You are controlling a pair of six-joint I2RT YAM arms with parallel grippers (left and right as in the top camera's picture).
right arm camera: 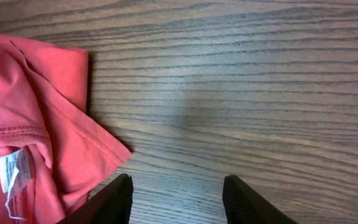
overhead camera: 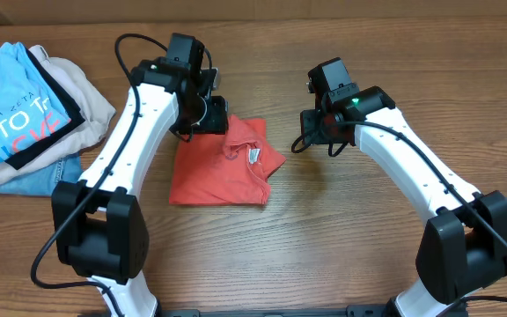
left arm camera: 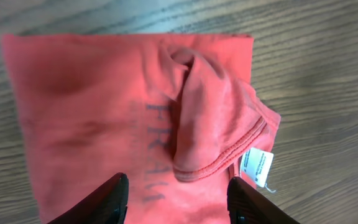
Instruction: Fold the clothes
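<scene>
A coral-red short-sleeved cotton T-shirt (overhead camera: 218,172) is seen lying folded into a rough rectangle near the middle of the brown wood-grain surface (overhead camera: 394,53), a little toward its left edge. The upper layer is bunched on the right side, where a stitched hem curls over and a small white tag (left arm camera: 257,166) is turned outward. Faint navy block lettering (left arm camera: 154,149) is made out on the fabric in the left wrist view, but it cannot be read whole.

The left claw (left arm camera: 178,186) is held over the side of the shirt that faces the far edge of the surface. Its two black fingers (left arm camera: 114,202) are set apart, flat red cloth is seen between them, and nothing is clamped. The fingertips do not touch the fabric.

The right claw (right arm camera: 178,186) is placed over bare wood just beside the shirt's right corner, apart from it. Its fingers (right arm camera: 107,202) are likewise spread, and only wood grain is seen between them. The tag and a pointed corner of red cloth are shown at the left of that wrist view.

Near the far left corner of the surface, well apart from the red shirt, a loose pile is found: a light-blue T-shirt with white and red print (overhead camera: 11,114) is laid over a beige garment (overhead camera: 91,97).
</scene>
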